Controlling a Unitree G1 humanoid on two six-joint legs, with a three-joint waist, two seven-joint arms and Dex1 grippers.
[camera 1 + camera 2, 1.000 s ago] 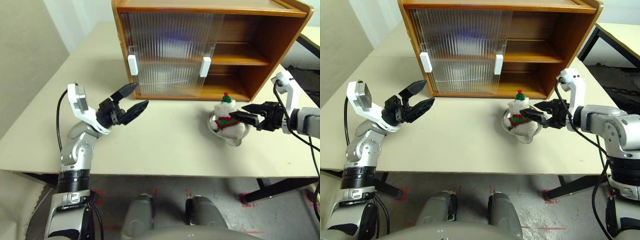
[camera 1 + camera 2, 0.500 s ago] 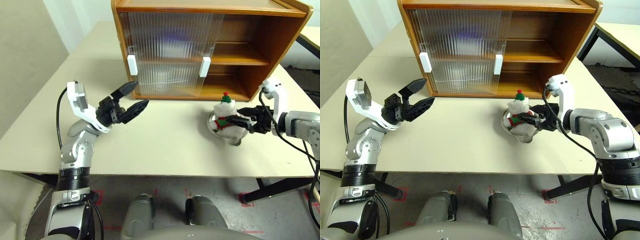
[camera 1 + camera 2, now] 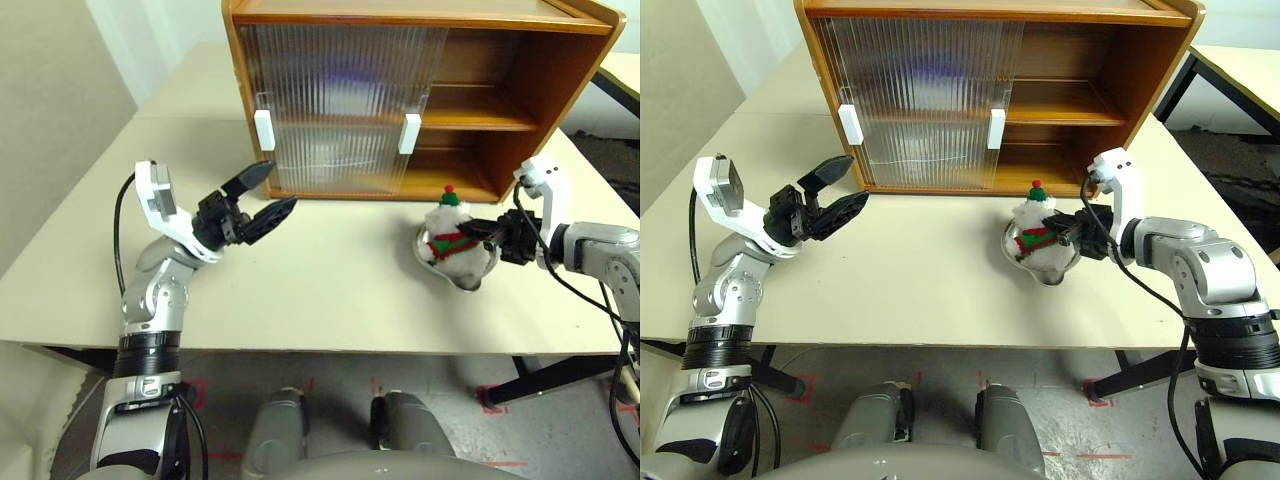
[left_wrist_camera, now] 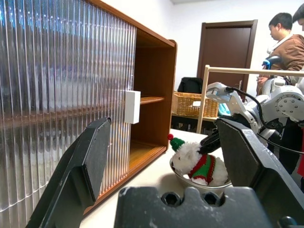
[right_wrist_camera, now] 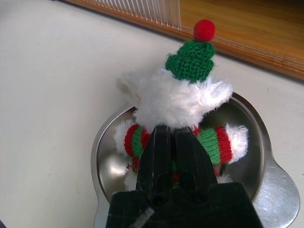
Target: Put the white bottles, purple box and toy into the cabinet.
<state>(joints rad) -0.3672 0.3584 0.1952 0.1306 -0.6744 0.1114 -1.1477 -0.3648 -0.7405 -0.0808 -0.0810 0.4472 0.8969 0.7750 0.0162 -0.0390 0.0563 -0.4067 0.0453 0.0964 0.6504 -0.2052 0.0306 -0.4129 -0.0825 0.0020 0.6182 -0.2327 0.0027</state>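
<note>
no readable text, labels or numbers anywhere

A second ago our right gripper (image 3: 476, 232) hung with its fingers spread, just right of the toy (image 3: 449, 237) at centre right of the frame. Since then we have brought it leftward onto the toy, and the fingers have closed together on its scarfed middle. The toy now leans a little further over in its dish (image 3: 470, 272).
</note>
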